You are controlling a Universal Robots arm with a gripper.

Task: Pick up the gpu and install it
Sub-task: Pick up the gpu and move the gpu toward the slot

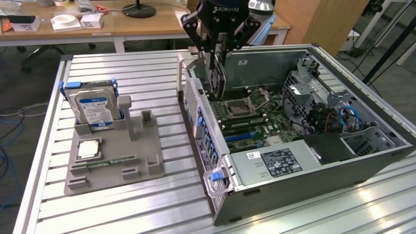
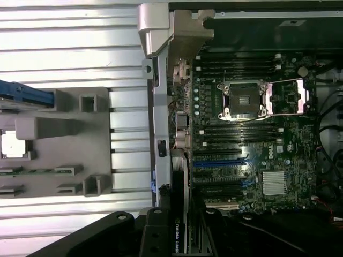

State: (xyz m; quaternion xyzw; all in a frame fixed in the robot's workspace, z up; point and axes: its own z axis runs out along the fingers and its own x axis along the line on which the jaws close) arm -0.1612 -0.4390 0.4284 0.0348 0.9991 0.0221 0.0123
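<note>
The pincer [image 1: 217, 51] is clenching the graphics card [image 1: 217, 80] by its upper edge, one finger on each flat face. The card is hanging upright, edge down, above the open computer case [image 1: 364, 161]. It is hanging near the case's perforated rear wall and over the motherboard [image 1: 260, 129], near the processor socket [image 1: 239, 107]. Its lower edge is not touching the board. In the wrist view the card [image 2: 179, 193] is running between the black fingers [image 2: 155, 233], above the expansion slots. On the slatted metal surface [image 1: 130, 68], at the exterior view's left, a gray holder [image 1: 146, 151] is carrying a hard drive [image 1: 94, 107], a processor chip [image 1: 89, 148] and a memory stick [image 1: 107, 162].
</note>
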